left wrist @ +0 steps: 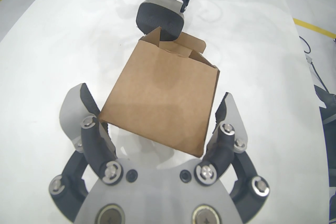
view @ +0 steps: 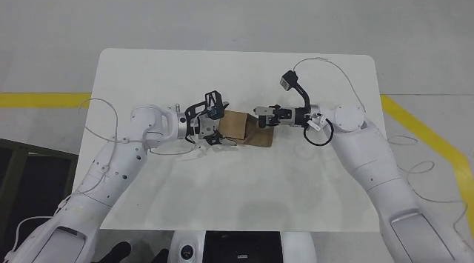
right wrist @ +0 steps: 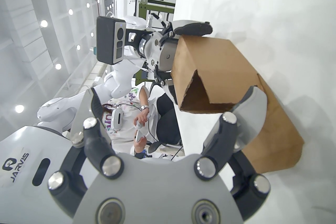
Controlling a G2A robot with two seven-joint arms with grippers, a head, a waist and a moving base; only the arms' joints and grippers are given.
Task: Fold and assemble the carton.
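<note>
You kept the carton point(view: 241, 127) mid-way across the table point(view: 148, 70), your left hand point(left wrist: 155, 93) open around its closed end, I judge to steady it, while your right hand point(right wrist: 172, 93), spread open, set one finger point(left wrist: 160, 22) against the flaps point(left wrist: 183, 46) to fold them.

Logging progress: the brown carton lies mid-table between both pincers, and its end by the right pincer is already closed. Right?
No, that end of the carton is open: the right wrist view shows its hollow inside. It does lie mid-table between the left pincer and right pincer.
</note>
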